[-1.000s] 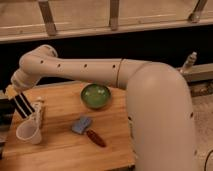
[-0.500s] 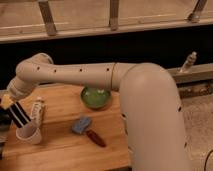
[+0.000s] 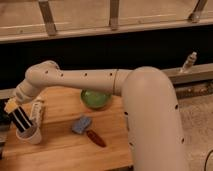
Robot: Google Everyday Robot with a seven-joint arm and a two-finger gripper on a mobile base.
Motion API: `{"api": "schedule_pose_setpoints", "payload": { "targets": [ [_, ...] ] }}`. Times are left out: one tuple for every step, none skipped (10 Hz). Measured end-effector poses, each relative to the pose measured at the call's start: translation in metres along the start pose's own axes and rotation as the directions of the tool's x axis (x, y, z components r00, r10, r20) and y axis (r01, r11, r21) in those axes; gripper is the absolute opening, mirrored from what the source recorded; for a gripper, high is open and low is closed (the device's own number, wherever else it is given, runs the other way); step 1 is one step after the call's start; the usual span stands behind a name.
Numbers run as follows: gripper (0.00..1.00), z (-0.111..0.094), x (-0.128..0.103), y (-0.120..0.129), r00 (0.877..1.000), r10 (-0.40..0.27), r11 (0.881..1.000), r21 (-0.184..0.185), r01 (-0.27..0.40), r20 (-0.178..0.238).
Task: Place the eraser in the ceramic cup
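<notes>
The ceramic cup [image 3: 31, 135] is small, white and round, and stands at the left end of the wooden table [image 3: 60, 150]. The eraser [image 3: 21, 121], a flat black bar with white stripes, hangs tilted with its lower end at or just inside the cup's rim. My gripper [image 3: 15, 112] is at the far left, right above the cup, shut on the eraser's upper end. The white arm reaches across the table from the right and hides part of the tabletop.
A green bowl [image 3: 96, 99] sits at the back middle of the table. A blue-grey wavy pad [image 3: 81, 124] and a dark red oblong piece [image 3: 96, 138] lie in the middle. A white ridged object [image 3: 37, 110] lies just behind the cup. The table's left edge is close to the cup.
The gripper has come down and slightly left with the eraser, bringing its lower end to the cup's mouth. The cup and the other objects have not moved.
</notes>
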Motion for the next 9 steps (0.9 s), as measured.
{"api": "schedule_pose_setpoints", "payload": {
  "targets": [
    [0.0,0.001,0.0,0.001,1.0,-0.002,1.0,-0.002,0.002,-0.001],
    [0.0,0.001,-0.001,0.002,1.0,-0.002,1.0,-0.002,0.002,-0.002],
    [0.0,0.001,-0.001,0.001,1.0,-0.001,1.0,-0.003,0.001,-0.005],
    [0.0,0.006,0.0,0.0,1.0,0.0,1.0,-0.007,0.0,-0.009],
    [0.0,0.013,0.003,-0.003,1.0,-0.001,1.0,-0.011,0.001,-0.014],
    [0.0,0.023,0.006,-0.004,1.0,-0.004,1.0,-0.018,0.004,-0.018],
    [0.0,0.027,0.006,-0.005,1.0,-0.004,1.0,-0.022,0.004,-0.014],
    [0.0,0.029,0.007,-0.005,1.0,-0.004,1.0,-0.023,0.004,-0.01],
    [0.0,0.033,0.009,-0.005,1.0,-0.001,1.0,-0.024,0.002,0.004]
  ]
}}
